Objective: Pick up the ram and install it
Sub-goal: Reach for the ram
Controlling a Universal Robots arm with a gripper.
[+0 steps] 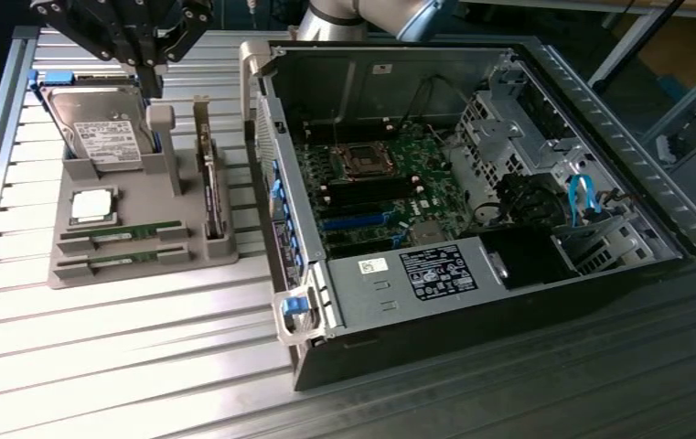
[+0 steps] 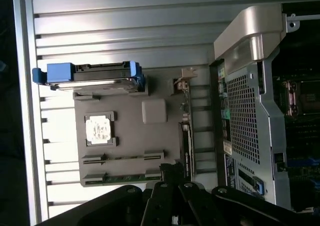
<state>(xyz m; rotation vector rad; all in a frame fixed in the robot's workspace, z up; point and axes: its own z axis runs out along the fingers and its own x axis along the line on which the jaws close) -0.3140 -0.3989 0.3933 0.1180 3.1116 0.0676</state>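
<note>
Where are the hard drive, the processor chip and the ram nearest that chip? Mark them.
hard drive (image 1: 103, 130), exterior view, white label.
processor chip (image 1: 92, 206), exterior view, silver top.
ram nearest the chip (image 1: 124, 233), exterior view, green middle.

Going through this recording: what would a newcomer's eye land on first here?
The open computer case dominates the exterior view's right, its motherboard bared. On that view's left a grey holder carries a hard drive, a processor chip and two ram sticks lying side by side. The black gripper, jaws shut, hangs above the hard drive.
</note>
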